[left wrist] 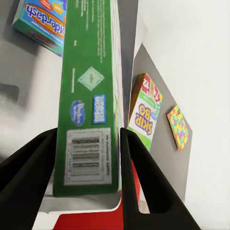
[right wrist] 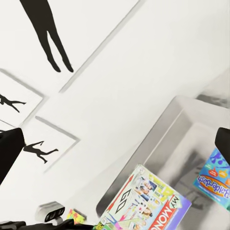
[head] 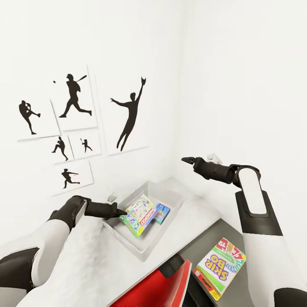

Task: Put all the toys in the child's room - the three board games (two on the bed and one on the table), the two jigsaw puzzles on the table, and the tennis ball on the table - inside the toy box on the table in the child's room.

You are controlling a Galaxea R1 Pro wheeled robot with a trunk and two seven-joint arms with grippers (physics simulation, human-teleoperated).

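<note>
Item: Monopoly board game [head: 139, 214], clamped edge-on in left gripper [head: 120, 211], frame centre, over toy box [head: 172, 191]. I hold it tilted beside Balderdash box [head: 161, 212], not yet released. Right gripper [head: 186, 160]: open, empty.

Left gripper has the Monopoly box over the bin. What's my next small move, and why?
Probably lower slightly and open the left gripper. Its fingers clamp the Monopoly box edge-on, tilted inside the toy box beside the Balderdash box, so release should drop it in.
</note>
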